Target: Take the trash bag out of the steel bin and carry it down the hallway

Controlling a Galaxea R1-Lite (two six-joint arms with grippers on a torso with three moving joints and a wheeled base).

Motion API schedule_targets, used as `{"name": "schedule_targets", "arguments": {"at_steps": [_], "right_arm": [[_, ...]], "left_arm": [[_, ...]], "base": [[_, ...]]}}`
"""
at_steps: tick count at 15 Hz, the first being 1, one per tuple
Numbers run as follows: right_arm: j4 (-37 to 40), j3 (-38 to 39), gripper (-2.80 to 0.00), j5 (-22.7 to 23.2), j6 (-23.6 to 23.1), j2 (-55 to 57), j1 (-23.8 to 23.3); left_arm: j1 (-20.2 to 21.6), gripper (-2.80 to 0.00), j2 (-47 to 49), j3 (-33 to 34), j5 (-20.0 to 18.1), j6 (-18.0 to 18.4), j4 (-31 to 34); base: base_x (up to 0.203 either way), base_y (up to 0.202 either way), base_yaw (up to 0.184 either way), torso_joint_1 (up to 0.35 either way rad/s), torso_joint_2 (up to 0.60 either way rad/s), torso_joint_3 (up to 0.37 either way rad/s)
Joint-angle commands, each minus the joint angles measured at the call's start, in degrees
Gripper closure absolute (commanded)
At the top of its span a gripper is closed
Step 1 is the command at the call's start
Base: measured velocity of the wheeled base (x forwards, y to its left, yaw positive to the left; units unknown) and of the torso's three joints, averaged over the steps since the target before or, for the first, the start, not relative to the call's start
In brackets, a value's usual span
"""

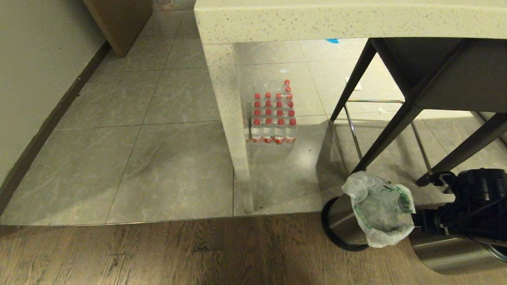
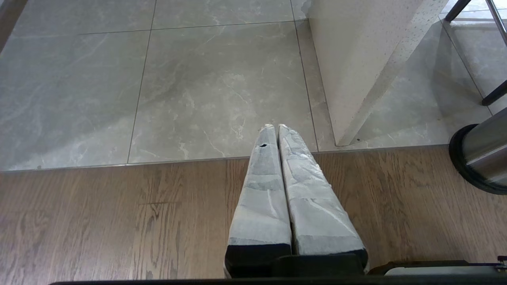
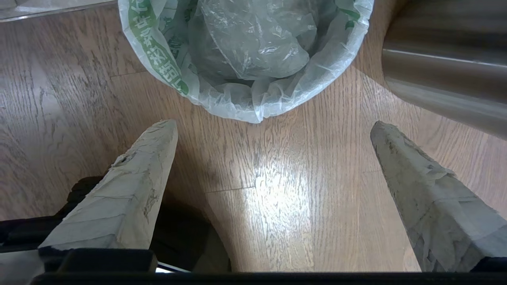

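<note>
My right claw (image 3: 273,130) has two long tapered fingers (image 3: 122,190) wrapped in wrinkled pale grey tape, on a black base. My left claw (image 2: 274,126) looks identical. At the head view's lower right, my right arm (image 1: 471,209) is black, with looped cables.

Wood floor (image 1: 158,253), steel bin (image 1: 342,221), bottles (image 1: 273,118)

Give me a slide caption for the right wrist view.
Open right gripper poised beside the trash bag lining the steel bin.

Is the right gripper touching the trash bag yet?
Apart. In the right wrist view the right gripper has its fingers spread wide, and bare wood floor shows between their tips and the trash bag.
</note>
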Motion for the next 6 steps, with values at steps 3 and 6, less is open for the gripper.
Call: {"name": "schedule_targets", "arguments": {"at_steps": [3,6], "right_arm": [[34.6,24.8,-2.80,-1.7,3.2,-103.0,9.5],[34.5,24.8,-2.80,-1.7,3.2,-103.0,9.5]], "left_arm": [[0.0,0.00,-0.1,0.1,0.0,0.0,0.0],[0.0,0.00,0.0,0.1,0.0,0.0,0.0]], "base": [[0.000,0.000,0.000,0.000,0.00,0.000],[0.000,0.000,0.000,0.000,0.00,0.000]]}}
